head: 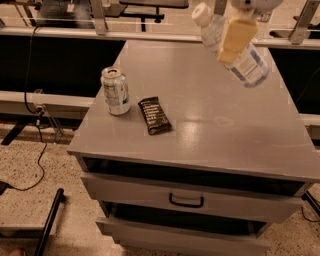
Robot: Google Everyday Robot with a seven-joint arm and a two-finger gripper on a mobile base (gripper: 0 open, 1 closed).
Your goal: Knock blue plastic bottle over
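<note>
The blue plastic bottle (250, 67) is clear and bluish with a white cap (201, 13) and a white-and-blue label. It hangs tilted above the far right part of the grey cabinet top (210, 125), cap up and to the left, base down and to the right. My gripper (234, 42) comes down from the top edge and is shut on the bottle's middle. One yellowish finger (236, 34) lies across the front of it; the other is hidden behind.
A silver-green drink can (115, 91) stands upright at the left of the cabinet top. A dark snack bar wrapper (154, 115) lies beside it. Two drawers with a black handle (186, 201) are below. Cables run on the floor at left.
</note>
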